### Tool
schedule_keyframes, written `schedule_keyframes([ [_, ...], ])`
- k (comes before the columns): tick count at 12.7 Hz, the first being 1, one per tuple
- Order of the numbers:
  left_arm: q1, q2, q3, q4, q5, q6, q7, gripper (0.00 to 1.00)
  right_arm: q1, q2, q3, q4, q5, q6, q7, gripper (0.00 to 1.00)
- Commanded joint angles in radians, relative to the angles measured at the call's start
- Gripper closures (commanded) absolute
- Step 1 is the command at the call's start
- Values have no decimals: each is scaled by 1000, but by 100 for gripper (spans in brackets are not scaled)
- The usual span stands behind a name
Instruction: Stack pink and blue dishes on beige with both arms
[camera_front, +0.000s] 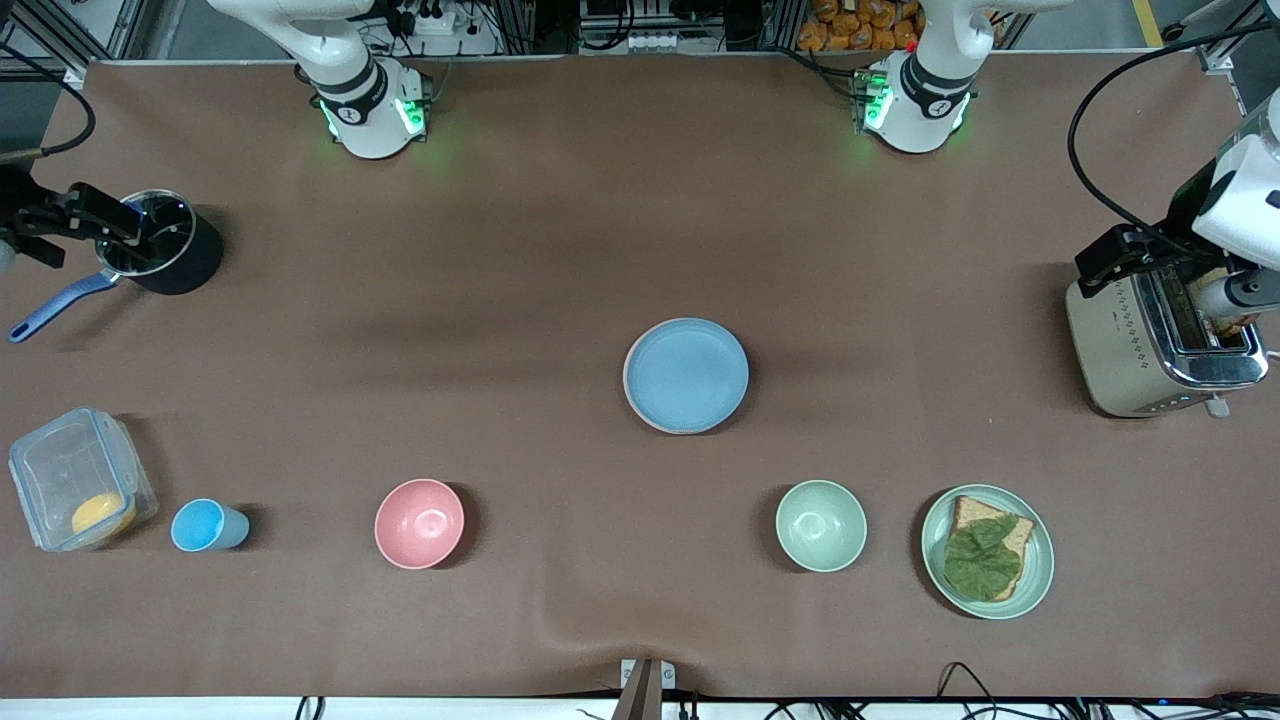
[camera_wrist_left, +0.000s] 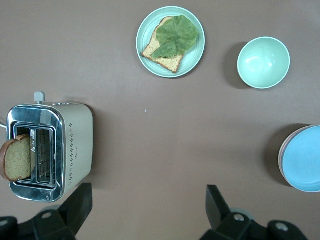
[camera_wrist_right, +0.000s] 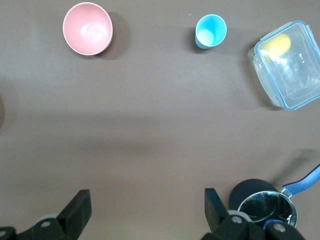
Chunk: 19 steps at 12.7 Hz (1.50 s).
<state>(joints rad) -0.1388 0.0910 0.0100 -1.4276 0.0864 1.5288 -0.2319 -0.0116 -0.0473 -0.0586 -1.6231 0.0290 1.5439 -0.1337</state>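
Blue plate (camera_front: 686, 375): lay mid-table, on top of a stack.
Pink plate (camera_front: 628, 388): only a thin rim showed under the blue, edges nearly flush.
Beige plate: couldn't tell; hidden under the stack.
Room: bare cloth all round the stack; green bowl (camera_front: 821, 525) near at 5 o'clock, pink bowl (camera_front: 419, 523) well apart at 8 o'clock.
Left gripper (camera_wrist_left: 147, 197): up over the toaster (camera_front: 1160, 340), 3 o'clock table end, fingers spread, nothing held.
Right gripper (camera_wrist_right: 145, 200): up by the pot (camera_front: 165, 255), 9 o'clock end, fingers spread, nothing held.
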Motion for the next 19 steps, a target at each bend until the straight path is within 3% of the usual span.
schedule_keyframes([
  [1,-12,-5,15,-19,-14,13,11,0,-15,-23,14,-23,-18,-7,20,0],
  [13,-4,-17,18,-10,-8,8,15,0,-18,-23,22,-15,-18,-45,48,0],
  [17,-2,-37,10,-46,-33,-7,25,0,-16,-23,25,-14,-18,-45,45,0],
  [19,-2,-37,11,-51,-53,-7,138,0,-16,-23,25,-14,-18,-45,45,0],
])
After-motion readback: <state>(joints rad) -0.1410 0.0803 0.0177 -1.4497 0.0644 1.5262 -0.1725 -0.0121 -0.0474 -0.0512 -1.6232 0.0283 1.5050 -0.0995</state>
